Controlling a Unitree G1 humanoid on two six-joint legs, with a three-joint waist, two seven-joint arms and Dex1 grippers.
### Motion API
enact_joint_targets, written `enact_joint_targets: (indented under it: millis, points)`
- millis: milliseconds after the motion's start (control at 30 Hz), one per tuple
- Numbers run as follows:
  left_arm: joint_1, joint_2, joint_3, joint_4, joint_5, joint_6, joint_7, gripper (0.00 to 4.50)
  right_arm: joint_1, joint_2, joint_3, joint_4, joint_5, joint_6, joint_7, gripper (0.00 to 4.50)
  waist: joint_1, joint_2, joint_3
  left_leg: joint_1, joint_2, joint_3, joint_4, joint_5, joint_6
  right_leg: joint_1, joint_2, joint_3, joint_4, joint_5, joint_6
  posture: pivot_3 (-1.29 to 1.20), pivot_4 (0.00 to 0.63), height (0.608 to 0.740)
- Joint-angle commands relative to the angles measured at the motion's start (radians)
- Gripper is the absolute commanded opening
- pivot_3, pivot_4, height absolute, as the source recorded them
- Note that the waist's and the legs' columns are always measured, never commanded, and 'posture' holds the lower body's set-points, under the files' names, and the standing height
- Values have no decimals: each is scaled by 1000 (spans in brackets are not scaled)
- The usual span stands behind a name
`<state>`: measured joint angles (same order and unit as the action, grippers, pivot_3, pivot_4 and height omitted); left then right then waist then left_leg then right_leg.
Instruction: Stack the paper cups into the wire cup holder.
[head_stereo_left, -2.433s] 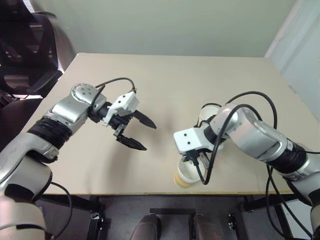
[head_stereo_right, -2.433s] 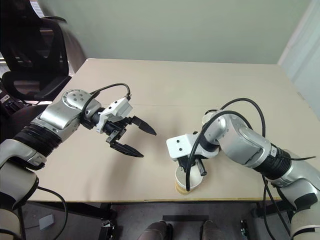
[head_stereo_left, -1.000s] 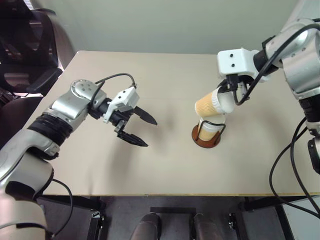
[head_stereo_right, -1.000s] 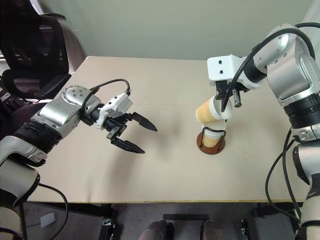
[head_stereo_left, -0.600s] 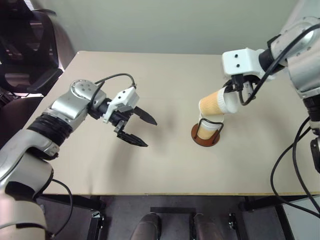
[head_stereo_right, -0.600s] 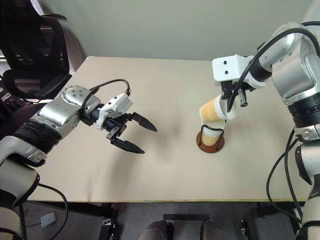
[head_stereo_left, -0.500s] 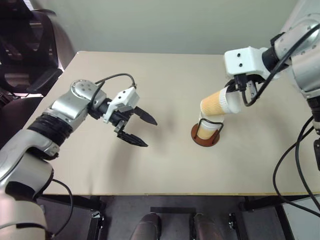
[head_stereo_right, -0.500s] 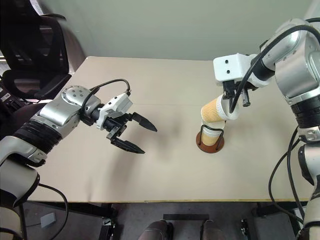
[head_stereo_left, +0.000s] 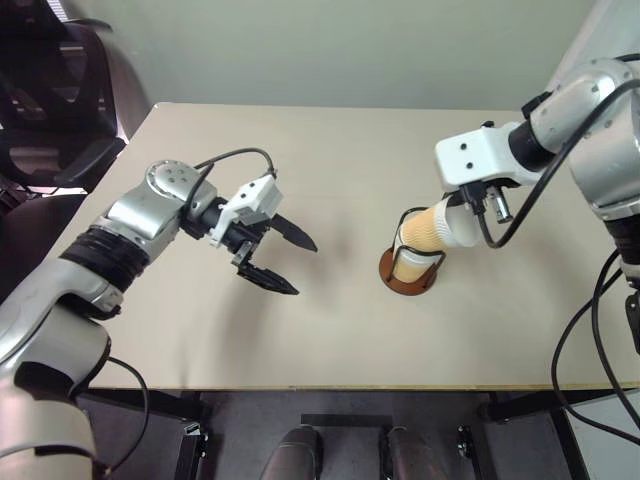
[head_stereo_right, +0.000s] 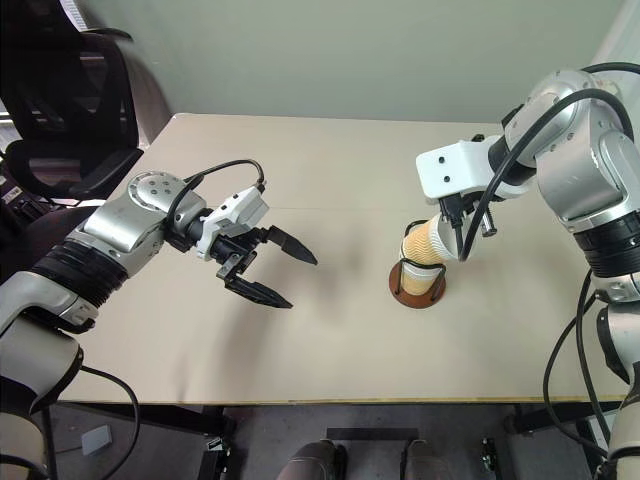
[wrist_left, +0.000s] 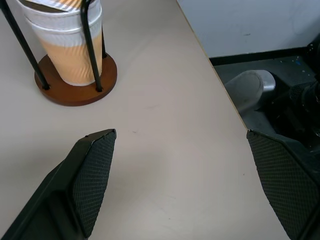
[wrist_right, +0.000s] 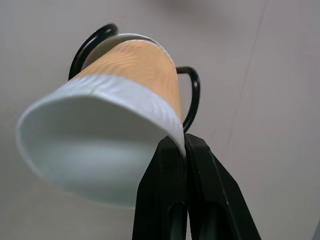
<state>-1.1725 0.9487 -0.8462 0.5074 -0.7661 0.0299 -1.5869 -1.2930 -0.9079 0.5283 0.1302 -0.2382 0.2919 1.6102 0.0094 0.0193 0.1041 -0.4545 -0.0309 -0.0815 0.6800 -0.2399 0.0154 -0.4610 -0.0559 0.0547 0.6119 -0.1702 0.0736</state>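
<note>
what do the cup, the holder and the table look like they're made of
Cup: paper, by the look; matte, with a faint rippled texture outside and a plain white inside. Holder: thin black wire loops, probably coated metal, on a round reddish-brown base with a smooth satin look, perhaps wood or plastic. Table: smooth pale beige top, likely laminate, though the look leaves it open.

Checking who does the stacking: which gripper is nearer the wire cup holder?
Right. The right gripper pinches a paper cup by its rim just above the wire cup holder; the left gripper hangs open, well off to its side.
</note>
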Motion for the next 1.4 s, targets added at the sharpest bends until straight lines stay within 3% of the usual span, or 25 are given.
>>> enact_joint_targets:
  millis: [33, 300, 333, 433, 767, 900, 1067, 1233, 1400]
  points:
    - [-14, 17, 20, -24, -16, 6, -28, 4500, -20, -6, -21, 27, -35, -60, 2, 36, 0, 0, 0, 0, 0, 0, 0, 0, 0, 0, 0, 0, 0, 0, 0, 0, 150, 740]
    - [-11, 28, 18, -19, -17, -4, -28, 4500, -42, 10, -30, 74, -70, -121, -2, 36, 0, 0, 0, 0, 0, 0, 0, 0, 0, 0, 0, 0, 0, 0, 0, 0, 150, 740]
    - [-11, 28, 17, -19, -16, -5, -28, 4500, -44, 19, -30, 74, -72, -115, 0, 213, 0, 0, 0, 0, 0, 0, 0, 0, 0, 0, 0, 0, 0, 0, 0, 0, 150, 740]
    - [-9, 24, 16, -17, -15, -11, -28, 4500, -51, 61, -42, 61, -43, -43, 4, 918, -2, 0, 0, 0, 0, 0, 0, 0, 0, 0, 0, 0, 0, 0, 0, 0, 150, 740]
    - [2, 19, 14, -18, -11, -21, -28, 4500, -121, 117, -73, 30, 110, 275, 4, 4440, 0, 0, 1, 0, 0, 0, 0, 0, 0, 0, 0, -1, -1, -2, -3, 0, 150, 740]
    - [0, 13, 20, -19, -10, -13, -28, 4500, -121, 103, -100, -1, 127, 329, 0, 4479, -1, 1, 2, 0, 0, 0, 0, 0, 0, 0, 0, -1, -1, -2, -3, 0, 150, 740]
    - [-8, -34, 81, 40, 14, 45, -28, 4500, -47, 54, -225, -148, 212, 511, -60, 4479, 4, 1, 5, 0, 0, 0, 0, 0, 0, 1, 0, -1, -1, -2, -3, 0, 150, 740]
    - [-16, -137, 249, 159, 96, 104, -28, 4500, 85, -24, -347, -287, 290, 663, -138, 4479, 9, 1, 6, 1, 0, 1, 2, 1, 0, 4, 0, -1, -1, -1, -2, 0, 150, 740]
    - [-29, -172, 457, 273, 140, 189, 0, 4500, 479, -154, -641, -400, 370, 770, -236, 4479, 18, -1, 8, 2, 1, 1, 3, 3, 1, 6, 0, -2, -1, -1, 1, 0, 150, 740]
